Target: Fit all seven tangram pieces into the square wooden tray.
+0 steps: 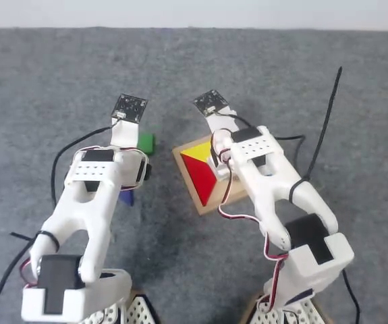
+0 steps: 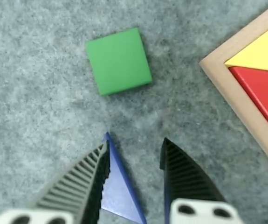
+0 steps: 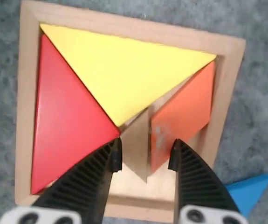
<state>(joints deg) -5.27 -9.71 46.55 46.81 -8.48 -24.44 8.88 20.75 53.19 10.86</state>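
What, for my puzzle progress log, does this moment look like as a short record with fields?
surface: grey carpet
tray: square wooden tray, partly filled
in tray: yellow triangle, red triangle, orange piece
outside tray: green square, dark blue triangle, light blue piece
left end effector: open, over the dark blue triangle
right end effector: open, over the tray's bare wood beside the orange piece

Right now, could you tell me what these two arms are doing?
They are filling the wooden tray with tangram pieces. It holds a yellow triangle, a red triangle and an orange piece, with the right gripper open above it. The left gripper is open over a dark blue triangle on the carpet, beside a green square.
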